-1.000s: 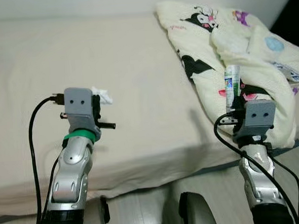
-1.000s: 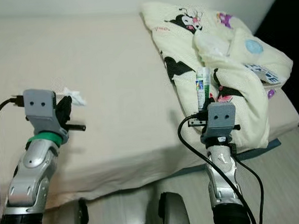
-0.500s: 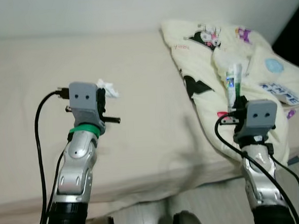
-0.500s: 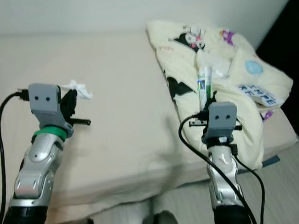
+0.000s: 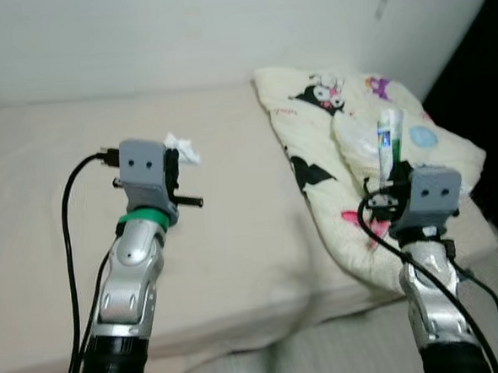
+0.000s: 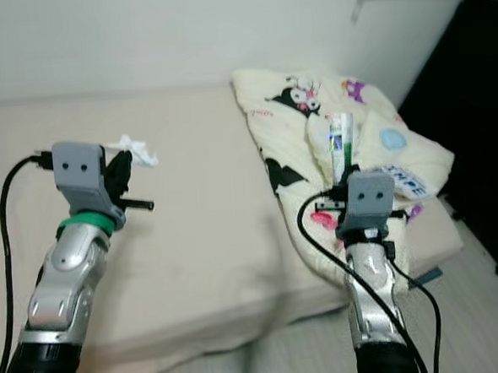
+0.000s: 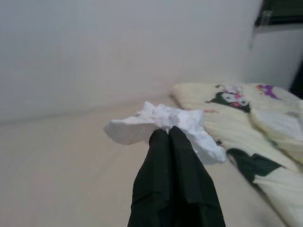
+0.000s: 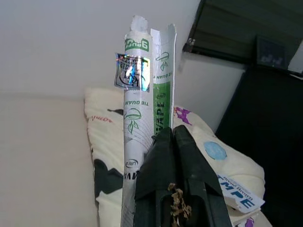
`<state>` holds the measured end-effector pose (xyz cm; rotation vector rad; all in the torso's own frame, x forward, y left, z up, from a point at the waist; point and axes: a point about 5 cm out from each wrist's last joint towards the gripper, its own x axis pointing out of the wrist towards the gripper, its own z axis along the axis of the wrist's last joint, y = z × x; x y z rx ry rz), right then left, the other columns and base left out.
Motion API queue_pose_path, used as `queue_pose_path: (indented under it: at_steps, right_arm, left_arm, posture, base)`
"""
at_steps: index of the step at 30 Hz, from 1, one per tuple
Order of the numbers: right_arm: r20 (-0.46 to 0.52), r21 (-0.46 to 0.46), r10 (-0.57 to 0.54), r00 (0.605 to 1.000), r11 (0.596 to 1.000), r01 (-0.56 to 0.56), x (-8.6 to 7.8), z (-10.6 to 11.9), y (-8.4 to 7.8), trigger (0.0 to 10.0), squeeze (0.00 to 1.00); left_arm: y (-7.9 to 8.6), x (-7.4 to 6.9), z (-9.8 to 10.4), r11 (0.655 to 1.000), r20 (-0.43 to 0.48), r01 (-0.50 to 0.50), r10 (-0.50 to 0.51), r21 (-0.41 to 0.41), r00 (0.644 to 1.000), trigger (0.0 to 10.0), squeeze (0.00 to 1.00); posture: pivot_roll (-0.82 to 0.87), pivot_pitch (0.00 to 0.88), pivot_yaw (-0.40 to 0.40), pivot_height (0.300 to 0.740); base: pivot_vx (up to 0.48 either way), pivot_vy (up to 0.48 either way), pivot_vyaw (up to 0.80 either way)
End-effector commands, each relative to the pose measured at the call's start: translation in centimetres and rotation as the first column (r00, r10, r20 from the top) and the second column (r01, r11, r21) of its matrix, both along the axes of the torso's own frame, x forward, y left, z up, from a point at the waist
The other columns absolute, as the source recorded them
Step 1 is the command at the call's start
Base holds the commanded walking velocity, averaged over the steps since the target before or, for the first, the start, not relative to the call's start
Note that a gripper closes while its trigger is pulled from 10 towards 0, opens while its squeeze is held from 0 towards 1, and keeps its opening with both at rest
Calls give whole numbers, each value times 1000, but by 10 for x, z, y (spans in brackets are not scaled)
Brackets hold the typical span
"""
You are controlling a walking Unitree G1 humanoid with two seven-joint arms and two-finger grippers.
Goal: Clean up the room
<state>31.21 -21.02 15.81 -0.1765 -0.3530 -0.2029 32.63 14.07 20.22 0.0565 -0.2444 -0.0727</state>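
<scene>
Holding a crumpled white tissue (image 7: 163, 125), your left tool (image 7: 169, 135) is pinched tight on it above the bed (image 5: 235, 238). Right tool (image 8: 173, 135) — clamped on an upright green/white wrapper (image 8: 144, 94) — sits over the cartoon-print blanket (image 5: 348, 147), w/ wall (image 5: 180, 34) behind.

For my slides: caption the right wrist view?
Right gripper shut on an upright green-and-white wrapper, cartoon-print blanket behind.

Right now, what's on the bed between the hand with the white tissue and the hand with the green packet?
Mostly bare bed sheet, then the near edge of the cartoon blanket, as the eye views show.
</scene>
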Motion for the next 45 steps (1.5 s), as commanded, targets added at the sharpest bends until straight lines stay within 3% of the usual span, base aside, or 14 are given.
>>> queue_pose_path:
  at_steps: [1,3,5,6,8,14,25,45]
  right_arm:
    - [-51,60,34,998,998,-31,-2,-15,7,10000,0]
    - [-131,126,91,987,989,-75,-4,-40,19,10000,0]
    - [-209,132,128,970,986,-101,-8,-62,28,10000,0]
    - [-209,132,128,970,986,-101,-8,-62,28,10000,0]
    - [-283,121,138,949,987,-107,-15,-84,32,10000,0]
    - [-301,101,145,943,988,-119,-19,-90,35,10000,0]
    - [-236,89,151,960,987,-133,-14,-73,36,10000,0]
    - [-222,101,120,968,990,-99,-15,-76,26,10000,0]
  left_arm:
    - [-1,0,-14,1000,-45,4,-3,15,999,10000,0]
    - [-1,-1,-27,999,-79,8,-5,42,997,10000,0]
    - [0,-3,-46,997,-125,13,-3,79,992,10000,0]
    - [0,-3,-46,997,-125,13,-3,79,992,10000,0]
    - [1,-9,-76,988,-197,29,1,149,980,10000,0]
    - [5,-18,-108,980,-283,40,18,196,959,10000,0]
    - [2,-16,-102,979,-259,41,11,197,966,10000,0]
    - [5,-11,-101,978,-216,33,12,205,976,10000,0]
  posture:
    - [59,49,-34,740]
    - [59,49,-34,740]
    - [59,49,-34,740]
    - [59,49,-34,740]
    - [59,49,-34,740]
    - [58,46,-33,740]
    - [46,49,-31,740]
    - [44,47,-17,740]
  base:
    - [0,0,0]
    - [0,0,0]
    - [0,0,0]
    - [0,0,0]
    - [0,0,0]
    - [-247,0,0]
    - [-285,0,0]
    - [-308,0,0]
